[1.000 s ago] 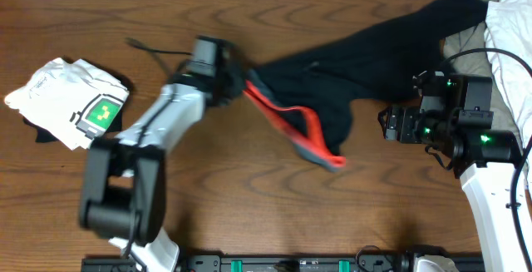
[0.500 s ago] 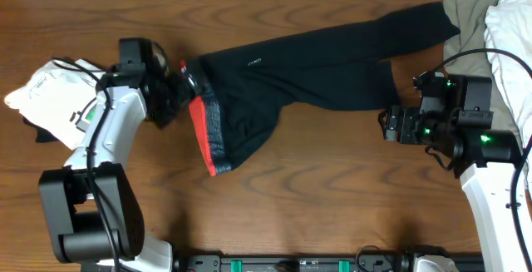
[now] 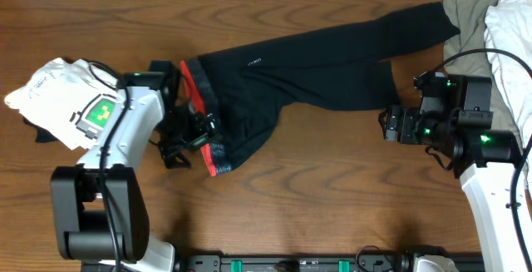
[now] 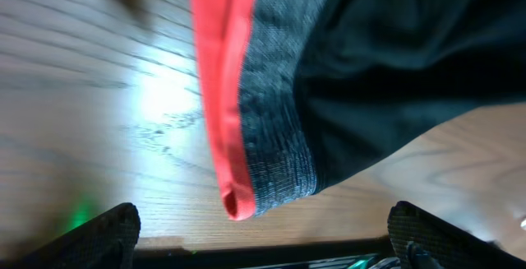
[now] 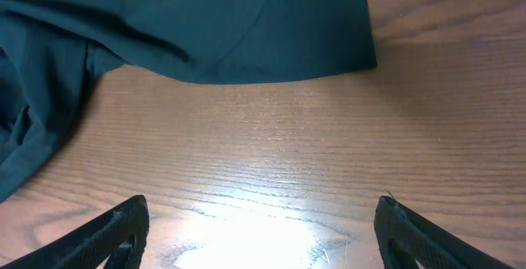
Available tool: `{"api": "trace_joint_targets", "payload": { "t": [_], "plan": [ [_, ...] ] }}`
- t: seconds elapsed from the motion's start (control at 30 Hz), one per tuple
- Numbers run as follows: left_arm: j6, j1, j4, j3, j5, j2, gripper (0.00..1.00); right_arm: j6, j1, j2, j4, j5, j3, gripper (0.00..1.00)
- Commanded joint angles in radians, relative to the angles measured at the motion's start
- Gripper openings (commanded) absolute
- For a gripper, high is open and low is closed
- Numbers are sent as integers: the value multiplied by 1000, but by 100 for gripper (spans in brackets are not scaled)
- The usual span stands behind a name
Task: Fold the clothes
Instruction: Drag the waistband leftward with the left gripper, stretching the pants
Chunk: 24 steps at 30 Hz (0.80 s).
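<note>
- One pair of trousers, laid out lengthwise across the far half of the table, waist to the left and legs running off to the right.
- Upper leg stretching up to the heap of beige and white stuff in the far right corner, its end right against it.
- Lower leg stopping shorter, with the cuff near the right gripper.
- Waistband flipped open at the left end, grey with a red edge, curving down toward the near side.
- Tiny white logo on the dark cloth, a bit right of the band.
- Right at the waistband, left gripper with jaws spread wide and nothing pinched.
- Same thing from its wrist cam: fingertips down in the bottom corners, and the band's lower corner in frame above the gap between them.
- Probably hovering over the band rather than touching it, but can't really call contact from either view.
- Right gripper's jaws also spread wide and empty, over bare wood just off the cuff and apart from the cloth.
- Wrist cam on that side: cuff edge across the top, plain wood with a patch of glare below, a dark fingertip in each bottom corner.
- White shirt with a green square print, crumpled at the far left, apart from the trousers.
</note>
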Motion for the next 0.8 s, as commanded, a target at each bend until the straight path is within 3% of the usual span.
{"api": "trace_joint_targets", "payload": {
  "t": [0.0, 0.43, 0.5, 0.63, 0.67, 0.77],
  "plan": [
    [-4, -39, 15, -54, 18, 0, 98, -9, -6, -2, -4, 3, -2, 86],
    [-208, -69, 255, -171, 17, 0, 97, -19, -6, -2, -5, 3, -2, 87],
    [-218, -69, 296, -172, 17, 0, 80, -19, -6, -2, -6, 3, -2, 87],
    [-251, -68, 319, -172, 18, 0, 27, -20, -6, -2, -9, 3, -2, 87],
    [-251, -69, 316, -172, 18, 0, 19, -20, -6, -2, -9, 3, -2, 87],
    [-250, -68, 296, -172, 15, 0, 7, -23, -6, -2, -8, 3, -2, 87]
  ]
}}
